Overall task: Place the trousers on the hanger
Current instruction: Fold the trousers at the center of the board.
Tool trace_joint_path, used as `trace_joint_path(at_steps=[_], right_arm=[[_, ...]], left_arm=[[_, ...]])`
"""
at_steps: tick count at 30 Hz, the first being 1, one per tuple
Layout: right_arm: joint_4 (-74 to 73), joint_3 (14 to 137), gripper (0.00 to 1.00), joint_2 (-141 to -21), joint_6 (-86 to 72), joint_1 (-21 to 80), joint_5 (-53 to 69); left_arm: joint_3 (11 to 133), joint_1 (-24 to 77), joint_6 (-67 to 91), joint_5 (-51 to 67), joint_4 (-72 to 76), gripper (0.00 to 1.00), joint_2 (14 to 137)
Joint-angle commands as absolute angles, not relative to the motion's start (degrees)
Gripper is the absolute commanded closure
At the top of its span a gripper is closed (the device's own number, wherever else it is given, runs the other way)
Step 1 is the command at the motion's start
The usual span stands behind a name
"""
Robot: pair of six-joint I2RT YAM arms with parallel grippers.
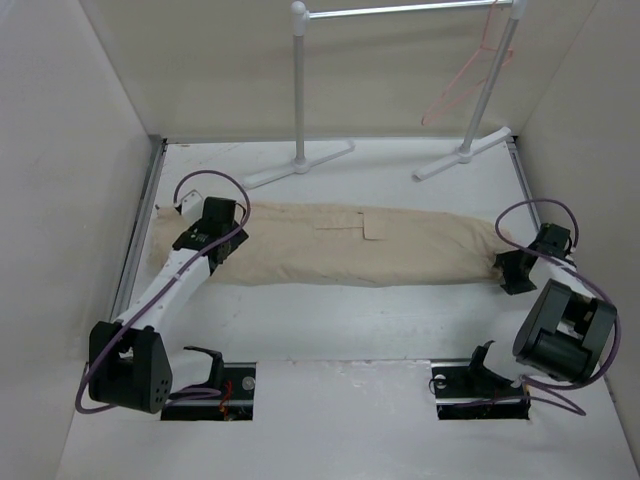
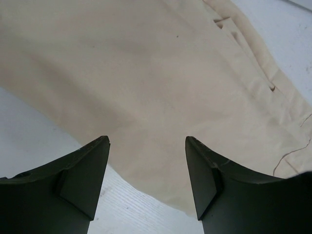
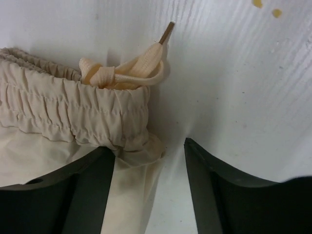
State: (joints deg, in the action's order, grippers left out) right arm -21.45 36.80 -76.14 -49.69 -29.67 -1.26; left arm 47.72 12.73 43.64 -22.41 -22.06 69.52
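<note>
Top external, your inventory: trousers (image 1: 340,245) flat mid-frame; hanger (image 1: 462,80) on rack (image 1: 299,90), upper right; left gripper (image 2: 147,141), right gripper (image 3: 149,144) both spread at trouser ends.

Hanger (image 1: 490,30) hook cut by top edge; trousers (image 1: 350,245) end hidden under left claw (image 1: 203,238).

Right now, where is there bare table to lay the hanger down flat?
The widest bare table strip lies between the trousers and the arm bases. Behind them, the rack feet crowd it. The left hand and right hand crowd both ends.
</note>
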Motion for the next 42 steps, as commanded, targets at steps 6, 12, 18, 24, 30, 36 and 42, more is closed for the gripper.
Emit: trace_joint_path(at_steps=[6,12,18,24,30,36,42], right_arm=[[-17.4,41.6,0.76,-80.4,-51.5,-29.6,-2.7],[-20.9,42.9,0.92,-67.4,-50.1,-29.2,-10.4],[-27.9,54.6,0.91,-54.8,-45.4,-24.4,-15.5],[-32.0,65.5,0.91,-49.0,-40.0,-20.0,-14.8],[-36.6,77.5,0.9,-49.4,-37.5,-7.7,-15.5],[-38.5,86.9,0.88,-56.5,-41.6,19.2,-29.3],[-36.3,99.2,0.87,-77.0,-42.9,42.7,-37.8]], left_arm=[[47.3,14.2,44.8,-20.8,-21.2,0.39,66.4],[48.7,14.8,44.7,-20.8,-24.7,0.39,63.6],[52.9,20.5,45.7,-22.0,-29.2,0.39,62.0],[58.4,30.3,49.5,-25.8,-34.2,0.39,61.8],[60.2,35.1,51.0,-27.8,-36.3,0.4,60.8],[54.8,26.6,49.5,-24.6,-38.0,0.38,53.2],[46.8,13.0,49.8,-17.1,-36.4,0.38,46.0]])
